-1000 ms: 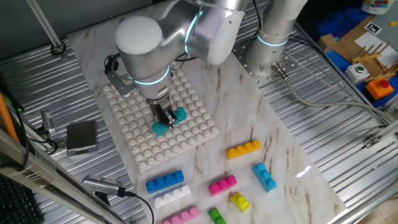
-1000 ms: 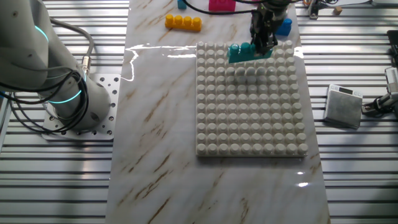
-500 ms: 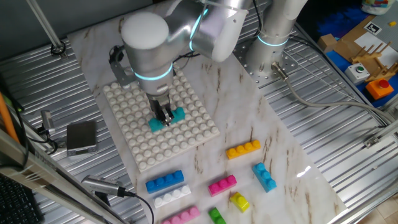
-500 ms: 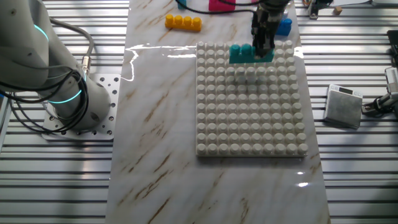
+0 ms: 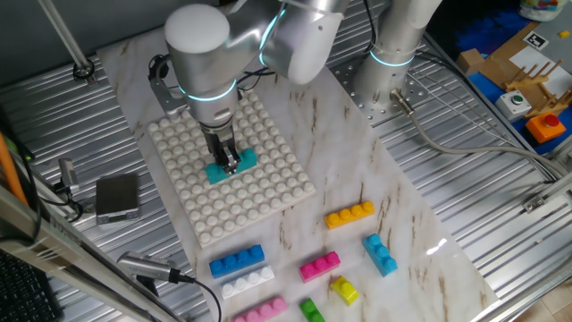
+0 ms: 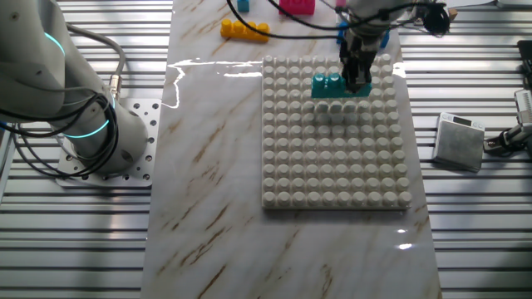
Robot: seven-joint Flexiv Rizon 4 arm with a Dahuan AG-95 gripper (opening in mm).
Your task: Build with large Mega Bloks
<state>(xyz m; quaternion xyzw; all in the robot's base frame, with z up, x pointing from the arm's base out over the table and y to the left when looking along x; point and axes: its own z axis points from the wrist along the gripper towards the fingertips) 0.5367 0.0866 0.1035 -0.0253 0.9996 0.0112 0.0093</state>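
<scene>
A teal Mega Blok [image 5: 231, 165] [image 6: 329, 85] is held just over the white studded baseplate [image 5: 268, 192] [image 6: 332, 174], and my gripper [image 5: 229, 163] [image 6: 358, 83] is shut on it. The brick does not touch the studs. Loose bricks lie on the marble near the front: orange [image 5: 349, 215] [image 6: 243, 30], blue [image 5: 237, 260], white [image 5: 248, 283], magenta [image 5: 319, 266] [image 6: 297, 7], light blue [image 5: 380, 253], yellow [image 5: 344, 290], green [image 5: 311, 310] and pink [image 5: 261, 309].
A small grey box [image 5: 117, 197] [image 6: 460, 141] with a cable sits on the slatted metal beside the baseplate. The arm's base [image 5: 393, 54] [image 6: 91, 133] stands at the marble's edge. Cardboard and blue boxes [image 5: 518, 72] lie off to the far right.
The gripper has carried the teal brick across the baseplate, away from the loose bricks and toward the plate's middle rows.
</scene>
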